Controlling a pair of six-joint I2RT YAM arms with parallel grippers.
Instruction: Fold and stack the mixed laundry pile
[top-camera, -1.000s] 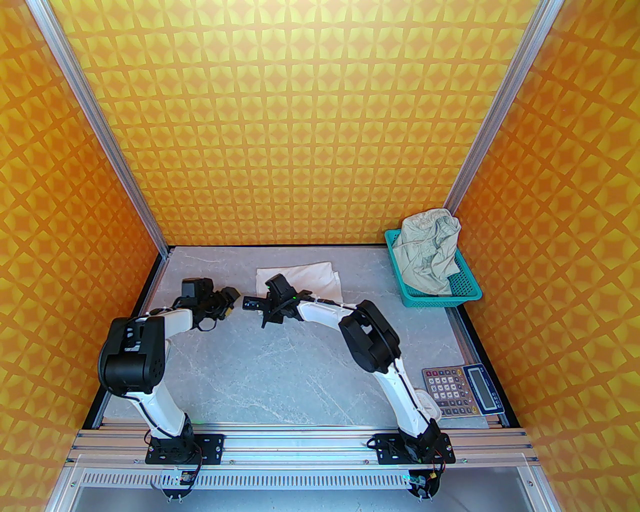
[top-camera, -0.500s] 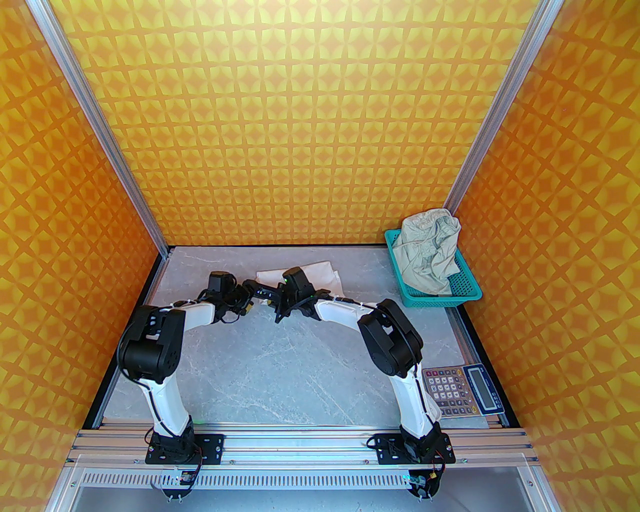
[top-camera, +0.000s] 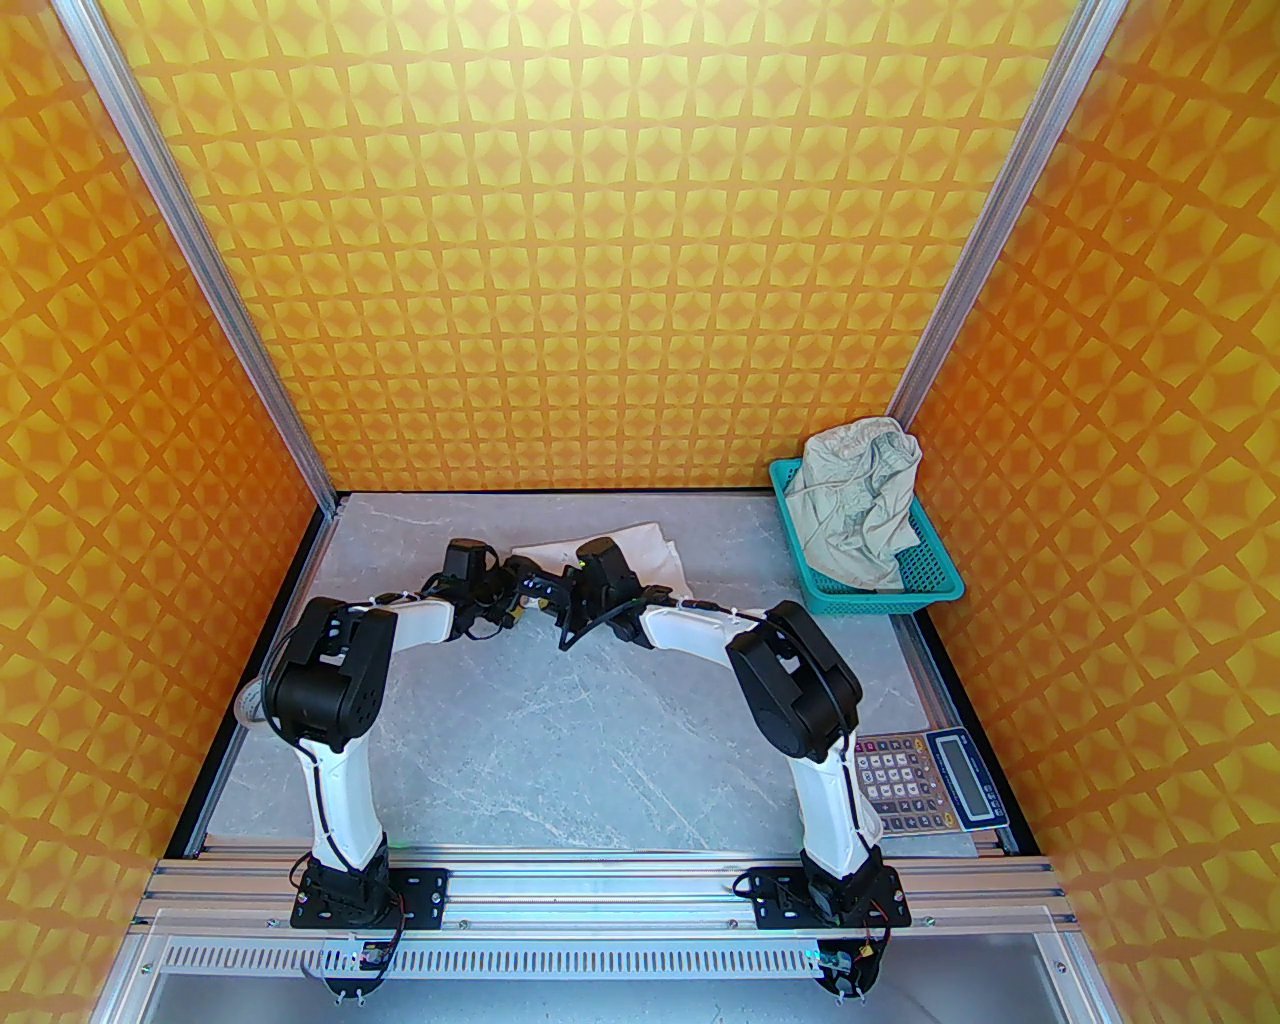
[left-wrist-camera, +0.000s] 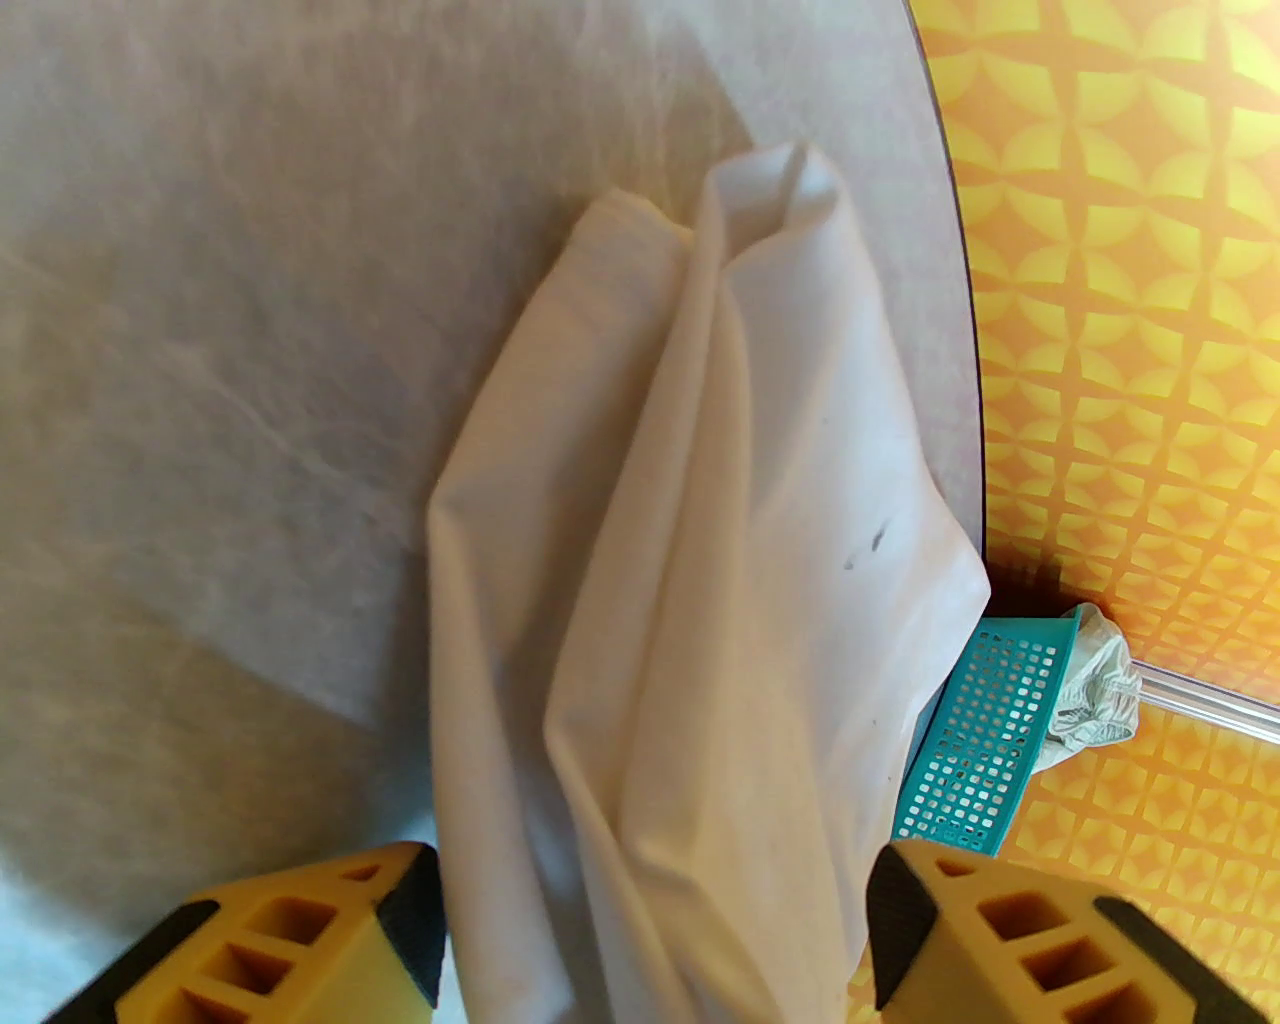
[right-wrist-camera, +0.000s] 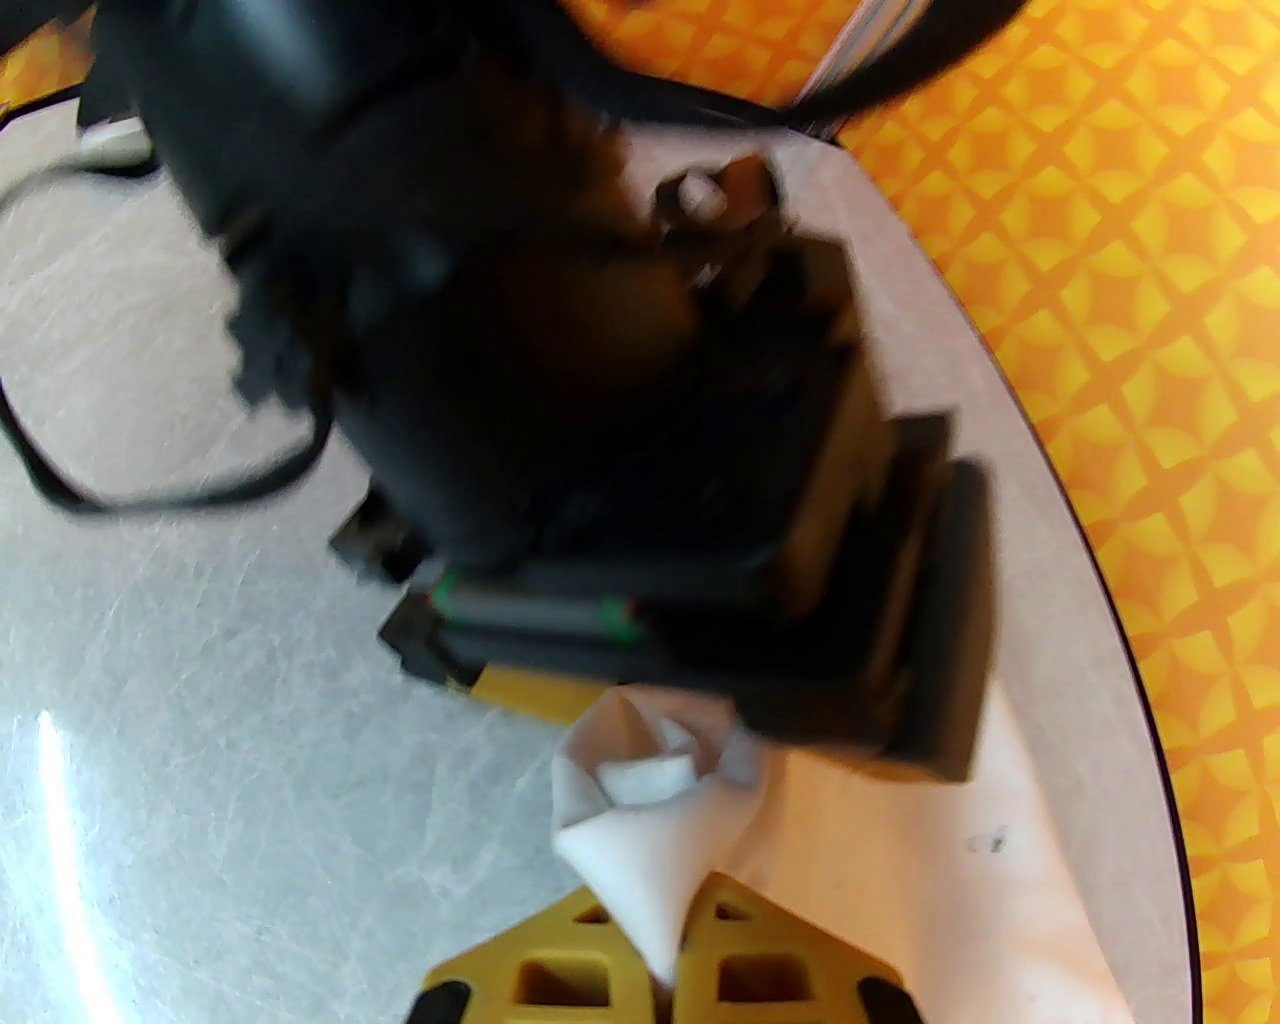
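The white T-shirt (top-camera: 645, 555) lies folded at the back middle of the table. My right gripper (top-camera: 540, 590) is shut on its left corner, and in the right wrist view the pinched cloth (right-wrist-camera: 640, 850) rises in a point from between the yellow fingers (right-wrist-camera: 570, 985). My left gripper (left-wrist-camera: 650, 930) is open, its fingers wide apart on either side of the hanging shirt fabric (left-wrist-camera: 720, 560). In the top view it (top-camera: 512, 592) meets the right gripper tip to tip. The pale greenish-cream shorts (top-camera: 860, 495) sit crumpled in the teal basket (top-camera: 935, 585).
The basket stands at the back right corner, also seen in the left wrist view (left-wrist-camera: 985, 720) with the shorts (left-wrist-camera: 1100, 680) over its rim. A calculator-like scale (top-camera: 925, 780) lies at the near right. The left arm's black wrist (right-wrist-camera: 560, 350) looms close before the right camera.
Both arms have swung rightward and toward the back. The left gripper has closed in on the right one at the shirt's left corner.
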